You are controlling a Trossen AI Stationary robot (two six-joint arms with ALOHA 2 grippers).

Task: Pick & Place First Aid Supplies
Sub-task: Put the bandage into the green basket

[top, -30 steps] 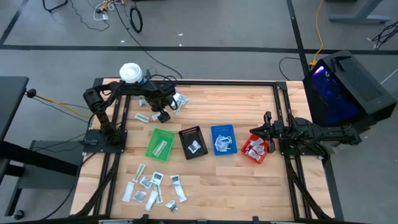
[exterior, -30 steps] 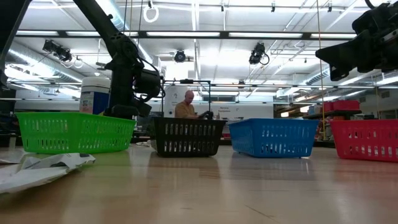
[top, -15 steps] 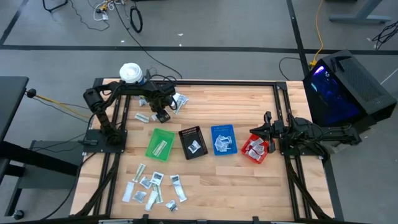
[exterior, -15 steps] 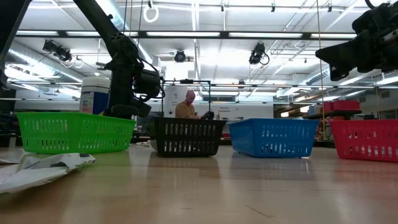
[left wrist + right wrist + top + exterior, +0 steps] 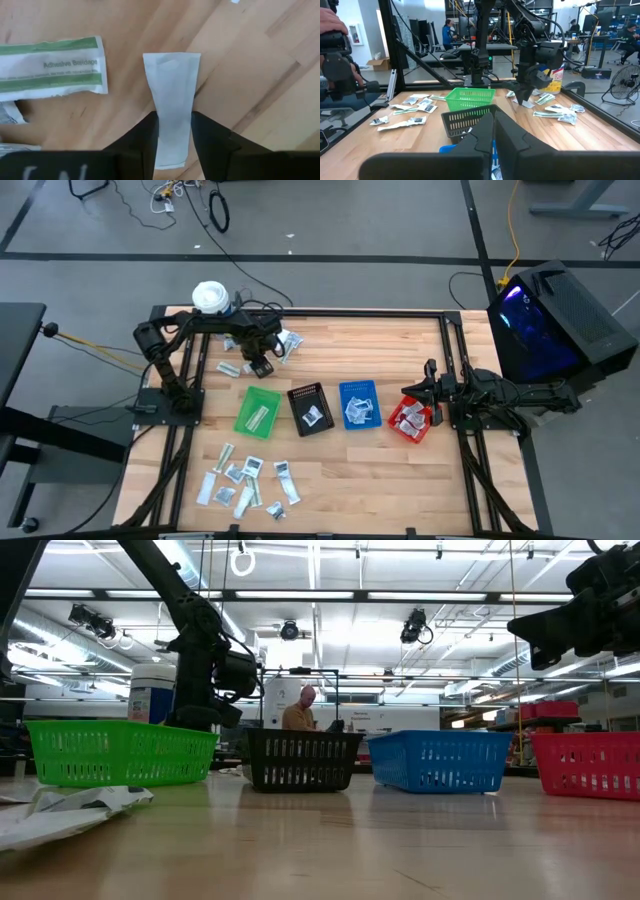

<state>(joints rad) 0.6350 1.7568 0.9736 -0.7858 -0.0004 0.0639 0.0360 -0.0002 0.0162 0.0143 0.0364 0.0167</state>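
My left gripper (image 5: 262, 367) points down at the table's far left, behind the green bin (image 5: 258, 411), and is shut on a white strip packet (image 5: 171, 85). A green-printed bandage packet (image 5: 52, 67) lies flat beside it. More first aid supplies lie near the far edge (image 5: 285, 343) and in a loose group near the front edge (image 5: 248, 483). My right gripper (image 5: 493, 134) is shut on nothing, held level above the table's right edge beside the red bin (image 5: 412, 420). My left gripper pinches the white strip packet between its two fingers (image 5: 148, 136), on the packet's two long edges (image 5: 172, 131), at about the middle. The fingers come from above, pointing down, and lie across the packet. The packet lies flat on the wood and is narrowed where the fingers meet it.
Green, black (image 5: 311, 407), blue (image 5: 359, 404) and red bins stand in a row across the table's middle, each with packets inside. A white tub (image 5: 210, 296) stands at the far left corner. Bare wood lies at the far right and front right. People show in the room beyond.
My left gripper has stayed in place over the white strip packet, and its fingers have drawn together on it. The packet lies where it was.
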